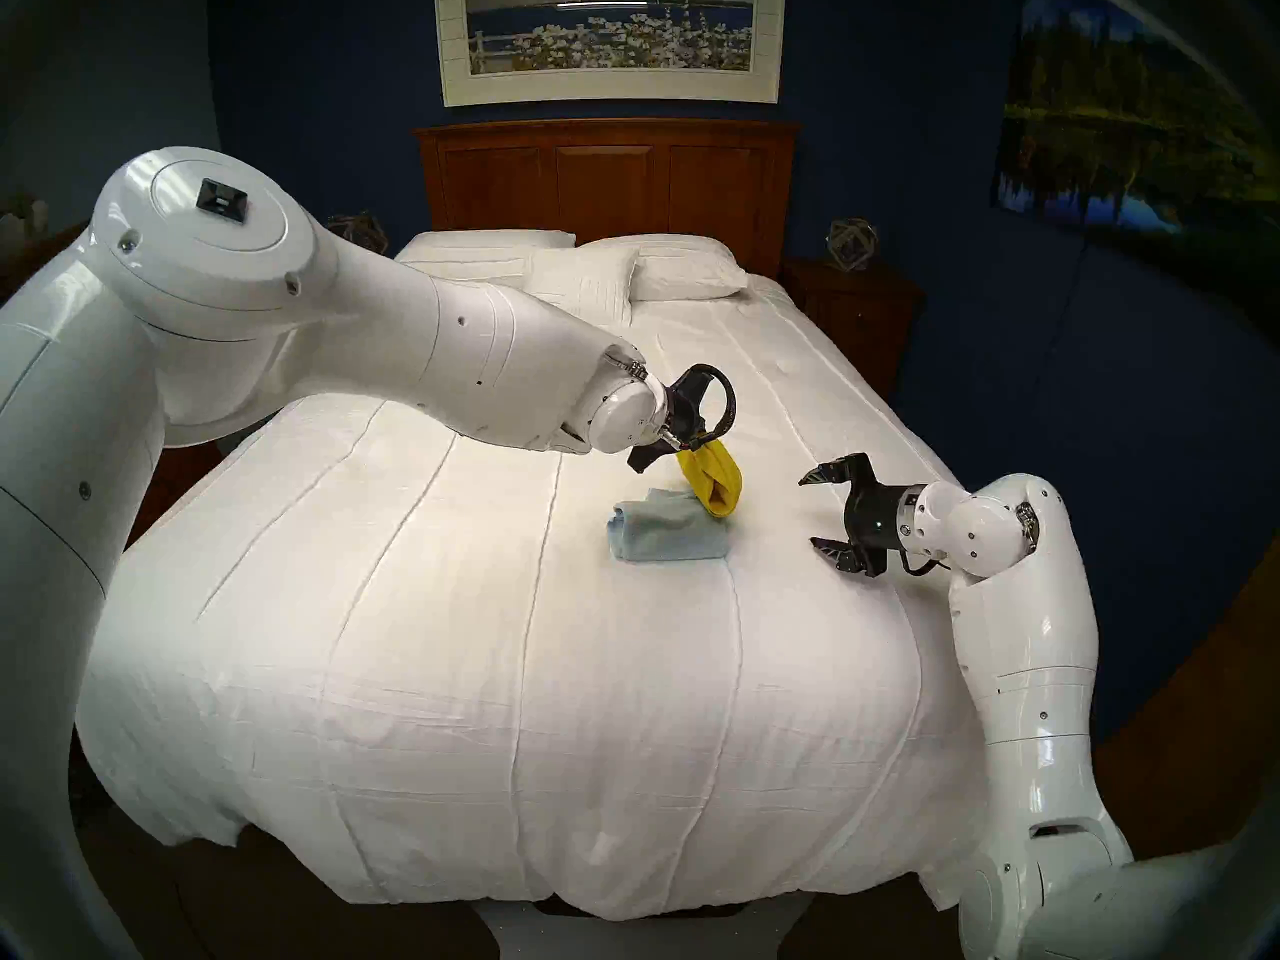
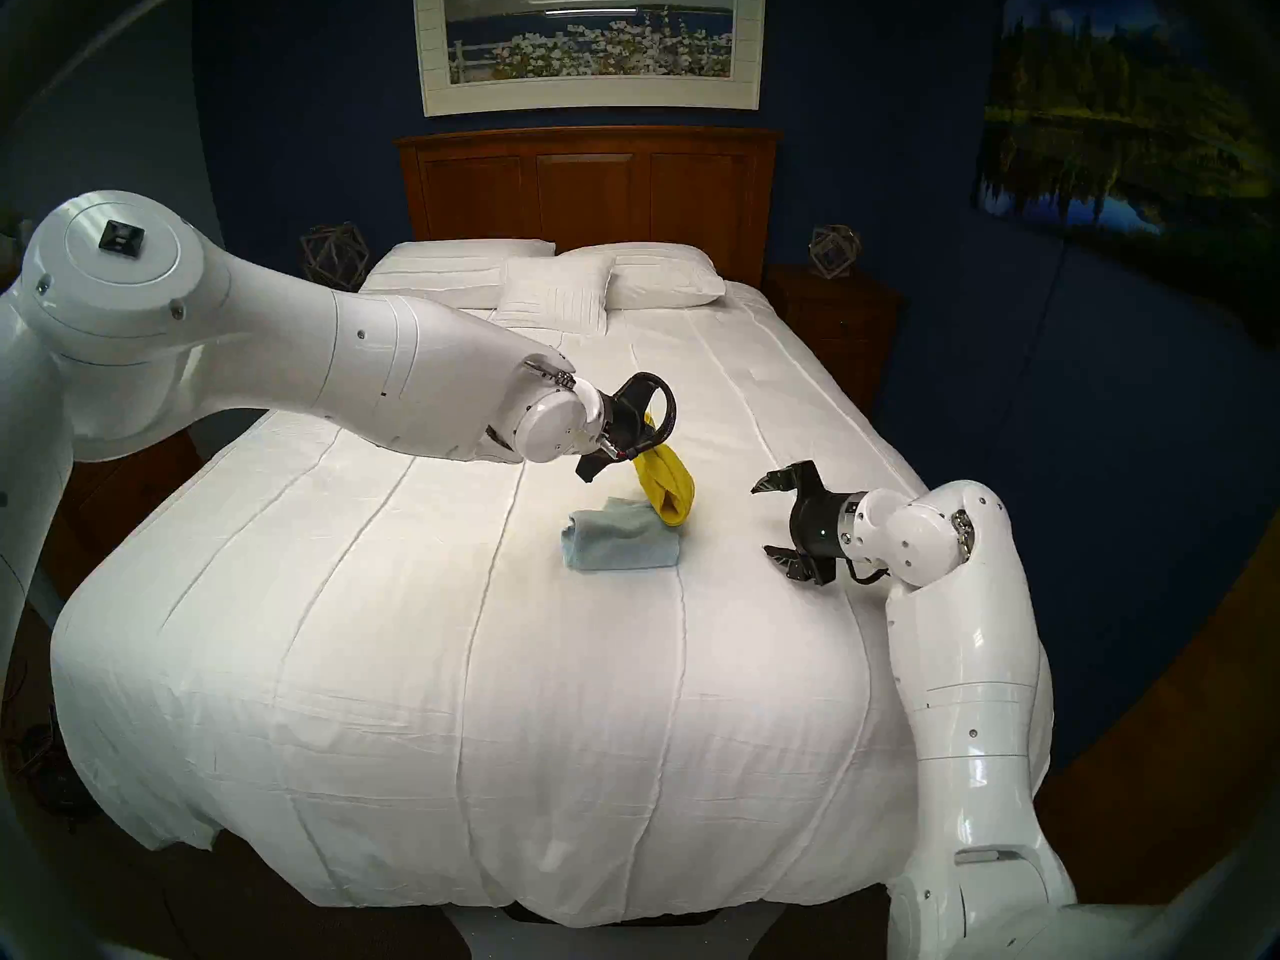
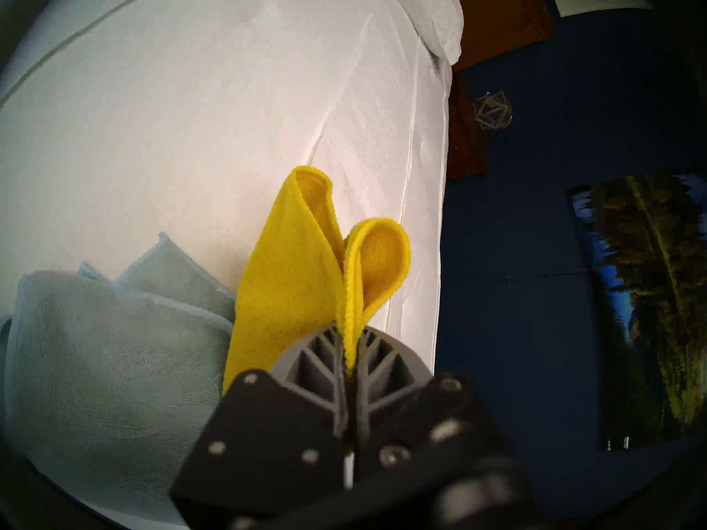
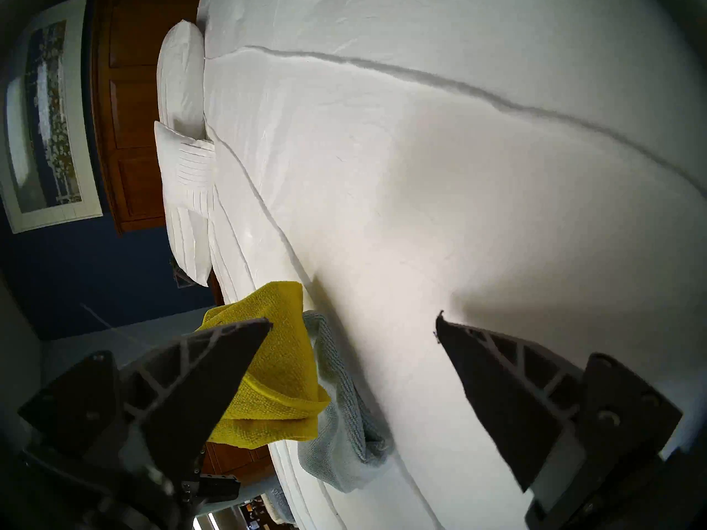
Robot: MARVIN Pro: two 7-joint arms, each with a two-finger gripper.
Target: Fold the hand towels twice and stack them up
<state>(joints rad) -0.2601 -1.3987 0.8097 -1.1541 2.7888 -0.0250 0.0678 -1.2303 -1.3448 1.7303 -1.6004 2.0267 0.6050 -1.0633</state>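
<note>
A folded light blue hand towel (image 1: 666, 537) (image 2: 618, 539) lies on the white bedspread (image 1: 415, 591) near the middle of the bed. Just above its far right edge hangs a folded yellow hand towel (image 1: 713, 484) (image 2: 668, 487) (image 3: 290, 280), its lower tip near or touching the blue one. My left gripper (image 1: 686, 446) (image 3: 348, 349) is shut on the yellow towel's upper edge. To the right, my right gripper (image 1: 817, 515) (image 2: 772, 522) (image 4: 352, 326) stands open and empty just above the bedspread, facing both towels (image 4: 275, 364).
White pillows (image 1: 686, 273) lie at the head of the bed against a wooden headboard (image 1: 609, 176). Dark nightstands (image 1: 859, 307) with wire ornaments stand on both sides. The bed's right edge runs close behind my right arm.
</note>
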